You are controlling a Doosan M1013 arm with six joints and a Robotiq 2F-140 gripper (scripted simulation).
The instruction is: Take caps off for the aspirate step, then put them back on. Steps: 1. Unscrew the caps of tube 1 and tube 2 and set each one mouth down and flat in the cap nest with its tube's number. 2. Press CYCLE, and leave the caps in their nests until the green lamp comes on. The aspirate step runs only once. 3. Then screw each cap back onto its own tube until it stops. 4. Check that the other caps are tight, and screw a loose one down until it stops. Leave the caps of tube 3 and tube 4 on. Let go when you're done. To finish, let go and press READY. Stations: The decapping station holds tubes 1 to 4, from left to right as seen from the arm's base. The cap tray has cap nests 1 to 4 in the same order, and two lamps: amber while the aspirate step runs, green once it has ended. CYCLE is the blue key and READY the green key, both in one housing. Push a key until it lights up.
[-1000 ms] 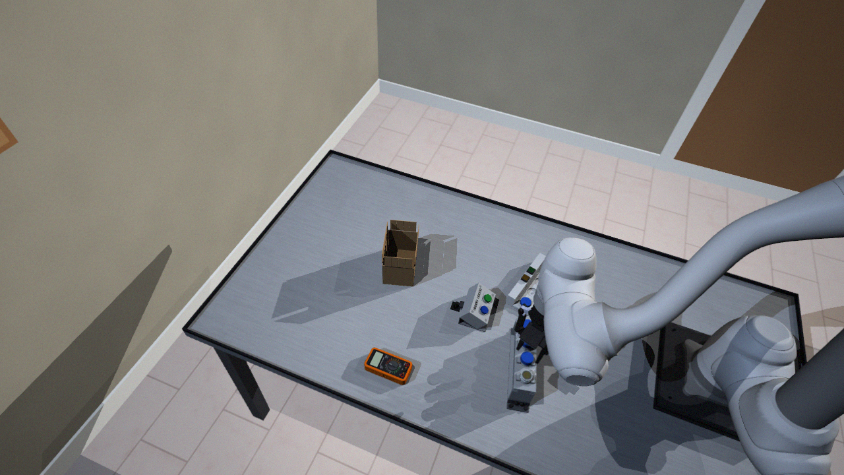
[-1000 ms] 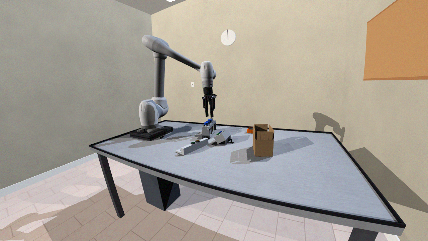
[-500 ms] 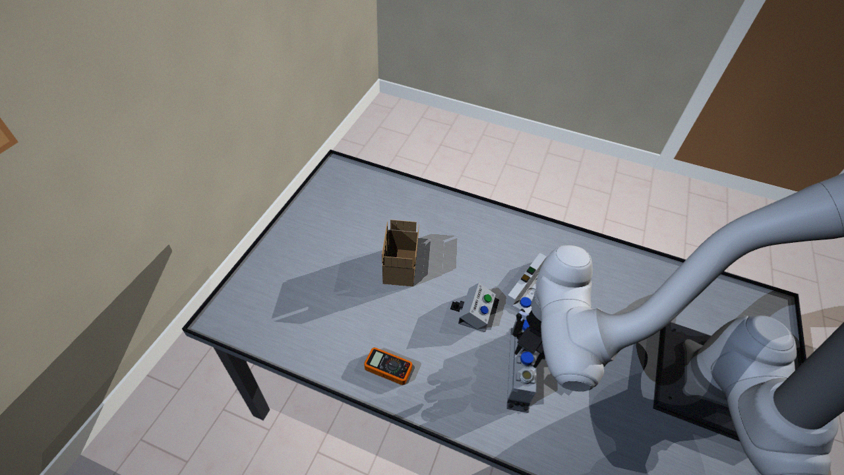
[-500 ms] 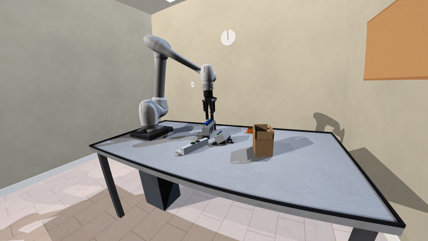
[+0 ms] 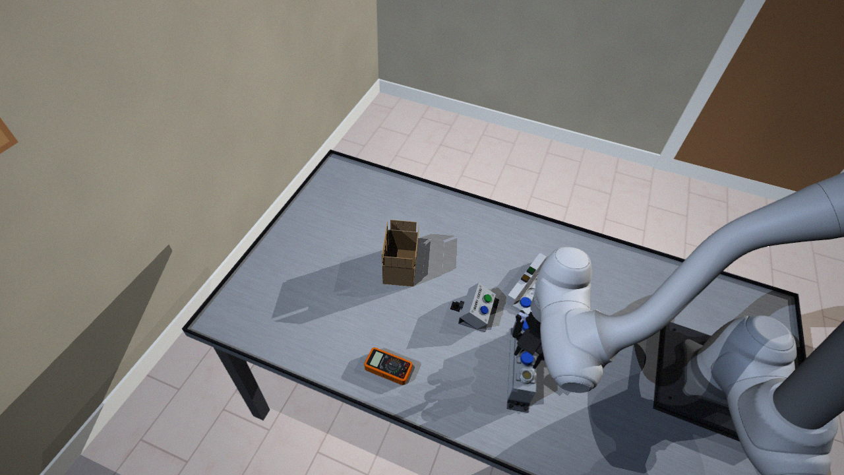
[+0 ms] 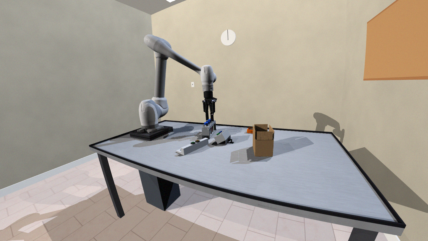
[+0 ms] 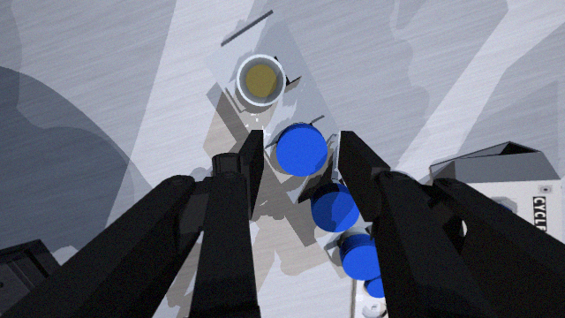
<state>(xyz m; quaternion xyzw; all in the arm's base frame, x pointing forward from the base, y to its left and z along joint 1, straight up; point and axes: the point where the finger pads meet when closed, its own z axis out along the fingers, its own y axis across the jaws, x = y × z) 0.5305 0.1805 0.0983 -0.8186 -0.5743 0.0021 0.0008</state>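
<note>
1. The gripper [image 7: 301,138] points straight down over the decapping station [image 5: 520,394]. Its black fingers stand partly spread and pinch nothing; a gap shows on each side of the cap below them.
2. That blue cap of tube 2 [image 7: 302,149] is on its tube, framed between the fingertips. In the exterior view the tips look to hang just above the caps, though whether they are level with this one I cannot tell.
3. The cap looks like a small, light, stiff plastic piece with a smooth round wall, so it may slip while being turned. The best hold is probably square across the side wall, centred on the tube's axis, firm enough to twist without tilting.
4. Just beyond it, tube 1 [image 7: 260,80] stands open, showing yellow liquid.
5. On the other side, the caps of tube 3 [image 7: 335,208] and tube 4 [image 7: 359,256] are on.
6. Past the station, one blue cap [image 5: 524,301] sits in the cap tray [image 5: 534,268], beside the key housing [image 5: 472,316].
</note>
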